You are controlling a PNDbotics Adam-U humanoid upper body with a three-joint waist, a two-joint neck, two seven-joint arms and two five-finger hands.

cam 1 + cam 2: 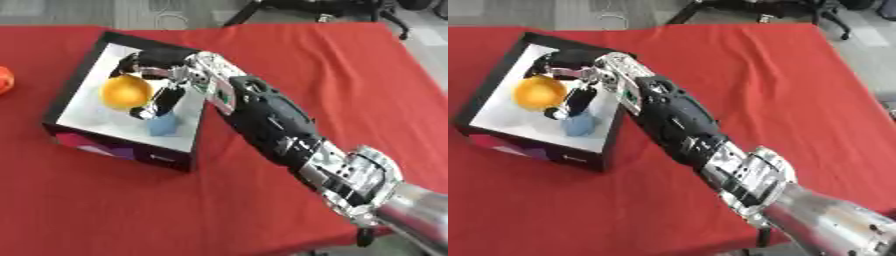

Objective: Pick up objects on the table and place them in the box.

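A box with black walls and a white floor stands on the left part of the red table. My right arm reaches in from the lower right, and my right hand hangs over the inside of the box. Its fingers and thumb curl round a yellow-orange ball, which is above the box floor. A small light-blue object lies on the floor of the box, just below the thumb. My left hand shows in no view.
An orange-red object lies on the red cloth at the far left edge, outside the box. Beyond the table's far edge are a grey floor and chair legs. Red cloth stretches to the right of the arm.
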